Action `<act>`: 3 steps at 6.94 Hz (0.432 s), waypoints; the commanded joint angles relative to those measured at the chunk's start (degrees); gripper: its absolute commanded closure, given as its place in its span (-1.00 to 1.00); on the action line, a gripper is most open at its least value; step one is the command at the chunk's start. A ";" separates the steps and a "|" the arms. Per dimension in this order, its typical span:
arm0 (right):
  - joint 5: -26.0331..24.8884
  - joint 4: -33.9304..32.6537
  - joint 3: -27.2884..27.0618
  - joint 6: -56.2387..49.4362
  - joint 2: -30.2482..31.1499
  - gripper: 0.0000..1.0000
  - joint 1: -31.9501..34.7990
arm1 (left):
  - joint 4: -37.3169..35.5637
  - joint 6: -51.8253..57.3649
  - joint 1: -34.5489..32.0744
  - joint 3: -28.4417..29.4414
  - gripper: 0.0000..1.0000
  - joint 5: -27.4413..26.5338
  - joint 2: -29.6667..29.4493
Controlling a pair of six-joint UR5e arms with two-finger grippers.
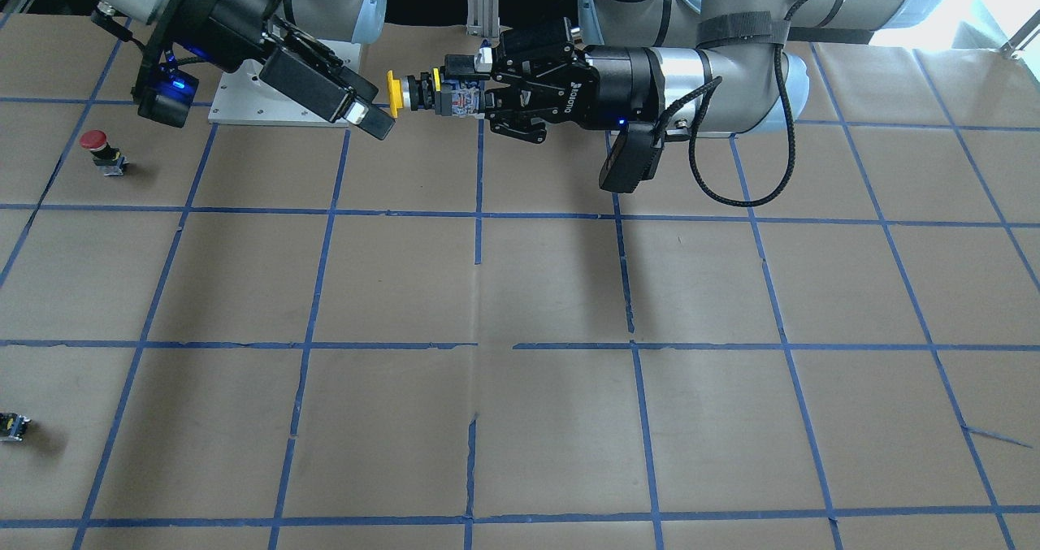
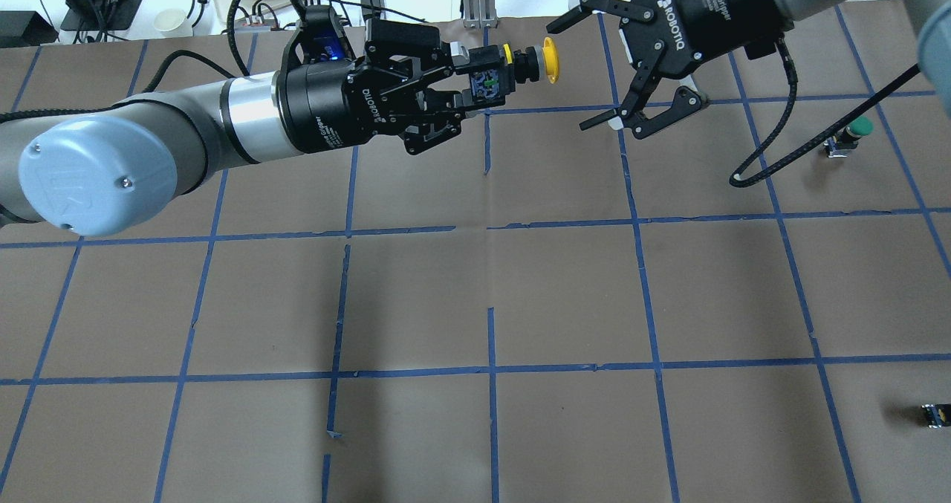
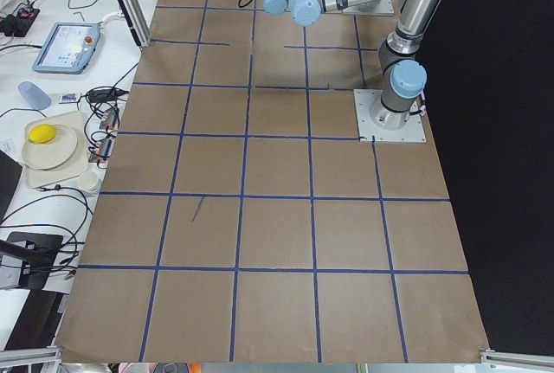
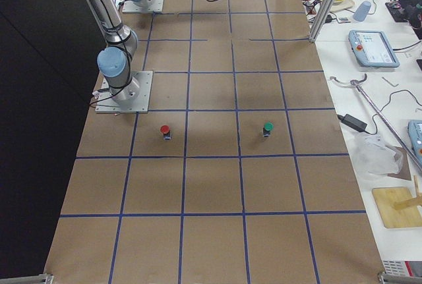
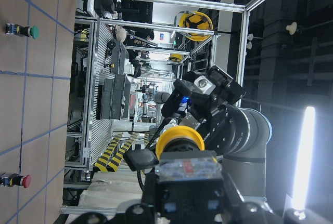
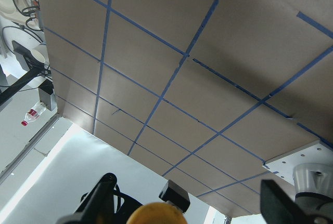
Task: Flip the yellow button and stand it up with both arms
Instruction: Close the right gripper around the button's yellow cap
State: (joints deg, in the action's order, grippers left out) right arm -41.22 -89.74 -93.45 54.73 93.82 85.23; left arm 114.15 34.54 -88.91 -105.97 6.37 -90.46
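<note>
Yellow button [image 2: 522,65] in left tool [image 2: 480,81]

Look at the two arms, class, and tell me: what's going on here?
The left claw holds the yellow button in the air, lying sideways, with its cap pointing at the right claw. The right claw is open and close to the cap, but not gripping it. It looks like a mid-air hand-over. A red button and a green button stand on the table.

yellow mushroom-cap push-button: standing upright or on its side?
On its side, airborne. The yellow mushroom-cap push-button lies horizontal, block clamped in the jaws of the left gripper, cap facing the open right gripper.
</note>
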 commanded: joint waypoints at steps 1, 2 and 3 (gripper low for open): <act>-1.06 0.01 0.02 1.08 0.31 -1.00 0.81 | 0.02 0.00 -0.03 -0.02 0.65 0.31 -0.16; -0.62 0.09 0.02 0.91 0.31 -1.00 0.81 | 0.02 0.00 -0.03 0.07 0.65 0.31 0.02; 0.69 0.01 0.11 0.99 0.23 -1.00 0.73 | 0.02 0.00 -0.03 -0.02 0.65 0.31 0.02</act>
State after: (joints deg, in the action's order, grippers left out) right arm -41.66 -89.69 -93.41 55.67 94.07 85.99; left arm 114.17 34.54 -88.94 -105.95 6.67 -90.48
